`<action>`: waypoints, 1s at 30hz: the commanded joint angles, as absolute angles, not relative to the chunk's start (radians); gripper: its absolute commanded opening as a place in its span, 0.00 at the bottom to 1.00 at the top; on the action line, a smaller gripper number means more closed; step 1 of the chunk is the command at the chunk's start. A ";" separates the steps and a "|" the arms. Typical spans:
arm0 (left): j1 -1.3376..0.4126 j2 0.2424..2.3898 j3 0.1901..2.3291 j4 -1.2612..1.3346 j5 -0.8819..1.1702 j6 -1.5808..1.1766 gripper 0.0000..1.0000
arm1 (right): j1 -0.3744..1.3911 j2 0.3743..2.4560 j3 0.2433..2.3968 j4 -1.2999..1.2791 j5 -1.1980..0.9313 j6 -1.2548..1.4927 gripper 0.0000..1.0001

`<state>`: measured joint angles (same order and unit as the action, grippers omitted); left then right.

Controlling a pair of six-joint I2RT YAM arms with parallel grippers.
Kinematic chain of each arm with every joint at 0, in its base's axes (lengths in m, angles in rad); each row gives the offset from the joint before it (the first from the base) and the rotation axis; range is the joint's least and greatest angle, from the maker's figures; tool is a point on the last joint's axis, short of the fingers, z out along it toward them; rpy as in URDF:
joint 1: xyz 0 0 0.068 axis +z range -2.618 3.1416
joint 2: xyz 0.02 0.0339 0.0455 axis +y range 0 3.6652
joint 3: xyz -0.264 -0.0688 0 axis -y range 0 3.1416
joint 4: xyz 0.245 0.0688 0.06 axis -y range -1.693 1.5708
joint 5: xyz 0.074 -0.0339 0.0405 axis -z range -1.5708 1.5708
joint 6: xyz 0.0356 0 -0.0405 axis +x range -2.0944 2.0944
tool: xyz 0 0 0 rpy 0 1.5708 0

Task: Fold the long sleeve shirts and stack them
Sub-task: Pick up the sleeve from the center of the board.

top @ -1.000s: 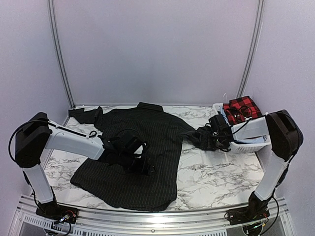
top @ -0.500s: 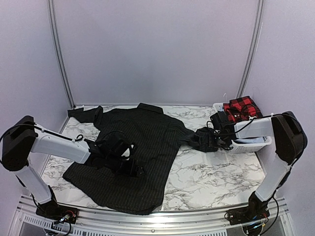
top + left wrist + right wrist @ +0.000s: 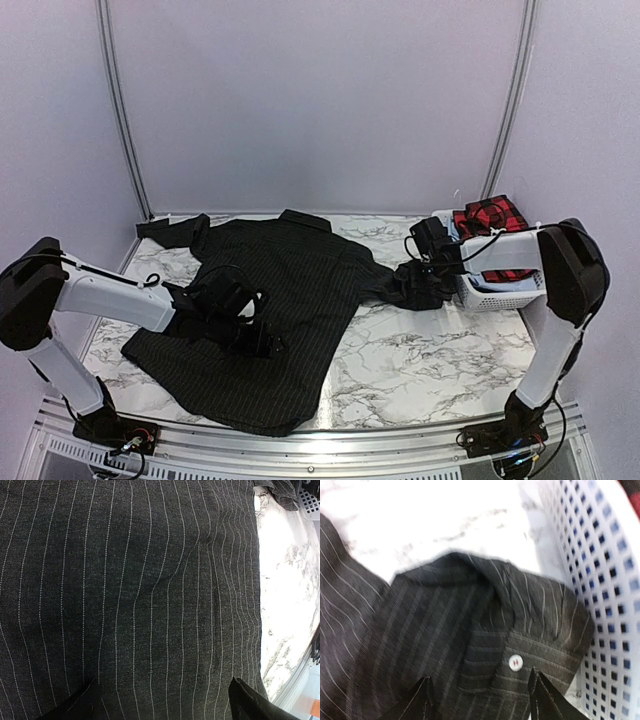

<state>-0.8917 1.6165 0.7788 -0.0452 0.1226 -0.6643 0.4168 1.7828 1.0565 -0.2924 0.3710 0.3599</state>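
A black pinstriped long sleeve shirt (image 3: 290, 280) lies spread on the marble table (image 3: 450, 350), collar at the back. My left gripper (image 3: 255, 330) rests low on its lower body. In the left wrist view that gripper (image 3: 162, 702) is open, its fingertips wide apart on flat striped cloth (image 3: 140, 590). The shirt's right sleeve (image 3: 408, 285) is bunched beside the basket. My right gripper (image 3: 425, 268) hangs over it, open, either side of the buttoned cuff (image 3: 520, 650). A red-and-black checked shirt (image 3: 490, 218) sits in the basket.
A white lattice basket (image 3: 500, 292) stands at the right rear, its wall (image 3: 600, 580) close beside the cuff. The shirt's left sleeve (image 3: 170, 232) trails to the back left corner. Bare marble (image 3: 290, 580) shows to the right of the shirt's hem.
The left arm has drawn back to the left, and the shirt's lower body has slid left with it. The right gripper has shifted a little back along the bunched sleeve, its jaws widening slightly.
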 commanded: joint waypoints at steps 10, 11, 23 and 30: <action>-0.881 1.643 0.763 -0.239 0.099 -0.654 0.92 | 0.390 1.916 1.129 -0.254 0.403 0.346 0.50; -0.881 1.644 0.766 -0.239 0.099 -0.653 0.92 | 0.390 1.912 1.117 -0.249 0.403 0.350 0.48; -0.881 1.649 0.819 -0.242 0.110 -0.644 0.93 | 0.383 1.821 1.112 -0.292 0.441 0.345 0.07; -0.881 1.652 0.844 -0.247 0.115 -0.638 0.93 | 0.398 1.729 1.154 -0.351 0.477 0.316 0.00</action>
